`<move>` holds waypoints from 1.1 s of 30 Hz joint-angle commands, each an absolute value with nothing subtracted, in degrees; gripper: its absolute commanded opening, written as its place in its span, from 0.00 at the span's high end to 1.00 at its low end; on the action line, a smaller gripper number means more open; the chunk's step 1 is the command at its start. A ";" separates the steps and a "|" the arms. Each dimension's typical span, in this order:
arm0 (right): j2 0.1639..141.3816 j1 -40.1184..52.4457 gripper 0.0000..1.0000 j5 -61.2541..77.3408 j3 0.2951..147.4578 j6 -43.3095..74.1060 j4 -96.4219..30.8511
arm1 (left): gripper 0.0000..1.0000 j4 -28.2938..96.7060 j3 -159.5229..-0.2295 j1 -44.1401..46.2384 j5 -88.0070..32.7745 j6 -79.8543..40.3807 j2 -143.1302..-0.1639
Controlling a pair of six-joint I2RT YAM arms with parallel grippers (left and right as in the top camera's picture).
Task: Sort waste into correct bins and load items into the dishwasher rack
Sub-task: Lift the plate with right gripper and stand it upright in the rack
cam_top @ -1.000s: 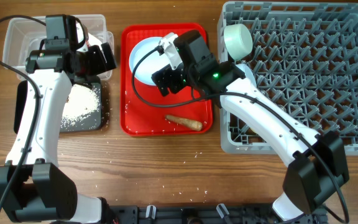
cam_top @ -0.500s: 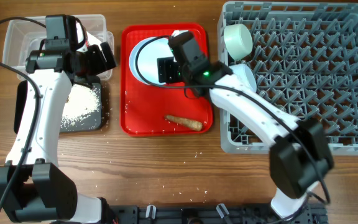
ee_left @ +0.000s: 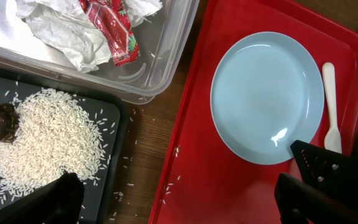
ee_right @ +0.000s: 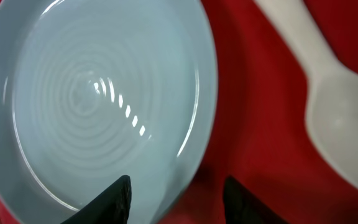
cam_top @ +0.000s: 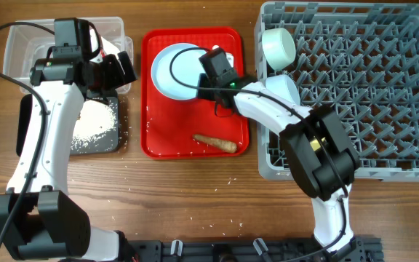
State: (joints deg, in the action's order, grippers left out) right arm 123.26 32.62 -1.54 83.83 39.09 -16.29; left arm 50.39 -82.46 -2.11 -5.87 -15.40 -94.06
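**Right hand at the pale round plate.** The plate lies flat in the far half of the flat red serving tray. The grey plastic dishwasher rack stands just beside the tray on the right.

The hand's two fingers stand about half apart and straddle the plate's rack-side rim. One fingertip is over the plate's well and the other is over bare red tray. A gap shows on each side of the rim, so nothing is judged to be gripped yet.

From the hand, the body of the plate extends leftward, away from the rack. A white plastic spoon lies just beside the plate without touching it. Its long axis runs along the tray's right wall, close to the outer finger, so closing should take the rim alone.

An orange-brown carrot-like root lies toward the tray's near edge. The left hand, fully open and empty, hangs over the clear plastic tub and the black tray, well apart from the plate. The right arm is the nearer.
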 commanded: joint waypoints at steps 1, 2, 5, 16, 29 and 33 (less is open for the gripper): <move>126.10 32.18 0.60 -1.19 84.62 42.13 -15.88 | 0.00 50.43 -82.13 -2.48 -6.52 -15.64 -93.54; 126.52 32.18 0.62 -0.93 84.62 42.17 -15.84 | 0.00 50.43 -82.13 -2.48 -6.52 -15.66 -93.54; 127.20 32.18 0.77 0.45 84.62 42.22 -15.77 | 0.00 50.41 -82.13 -2.48 -6.52 -15.64 -93.54; 121.64 29.21 0.96 5.67 87.77 33.36 -28.21 | 0.00 50.41 -82.13 -2.48 -6.52 -15.66 -93.54; 85.43 22.41 0.96 -34.30 87.92 8.69 -31.79 | 0.00 50.43 -82.13 -2.48 -6.52 -15.66 -93.54; 85.95 20.62 0.96 -53.15 86.98 -7.07 -31.81 | 0.00 50.41 -82.13 -2.48 -6.55 -15.68 -93.54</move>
State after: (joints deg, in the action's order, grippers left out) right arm 84.90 22.09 -35.66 87.26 5.72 -31.77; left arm 50.41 -82.46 -2.11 -5.87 -15.40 -94.06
